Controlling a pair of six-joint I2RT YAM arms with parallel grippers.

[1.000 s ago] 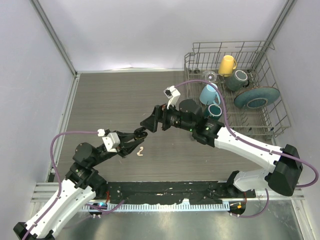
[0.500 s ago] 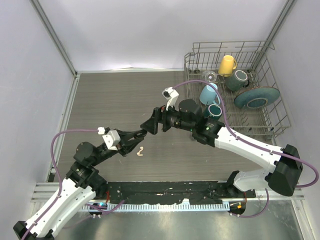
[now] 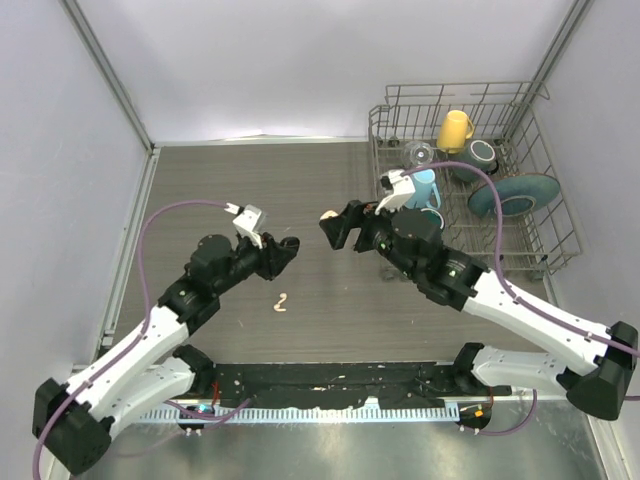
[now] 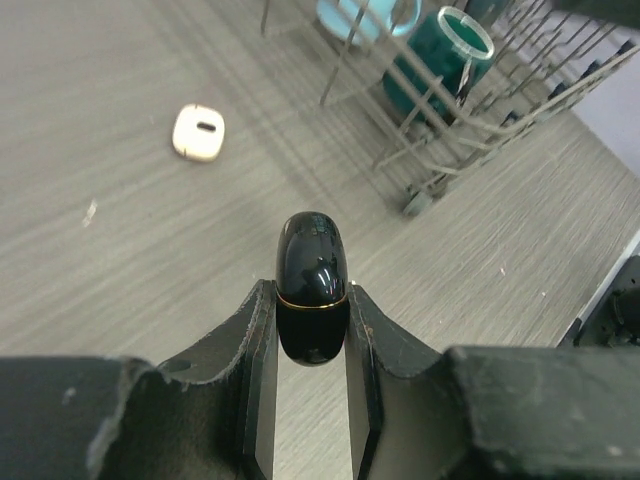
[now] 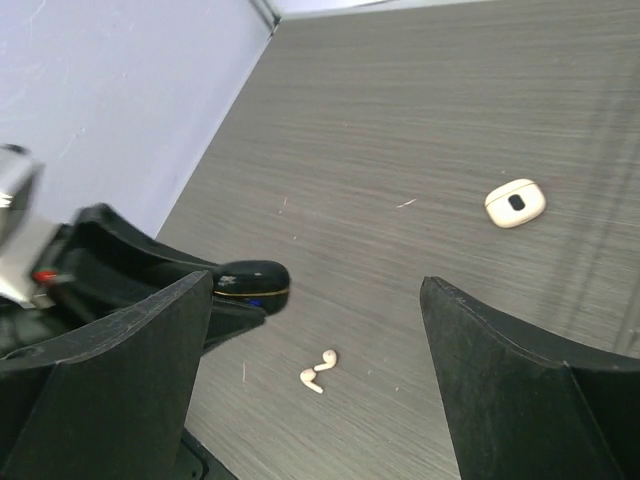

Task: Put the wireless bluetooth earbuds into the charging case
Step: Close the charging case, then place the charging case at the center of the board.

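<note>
**One black case gripped, two earbuds loose on the table**

The left gripper is clamped on the sides of the single glossy black charging case, which is shut along its gold seam and held clear of the table near its middle. The right gripper faces it from the right, jaws spread wide with nothing between them. The two cream-white earbuds lie touching each other on the table, just nearer than the black case. One cream-white case lies flat farther off, well apart from them. At the far right, the one dish rack holds one yellow mug and one teal plate among other cups.
</note>
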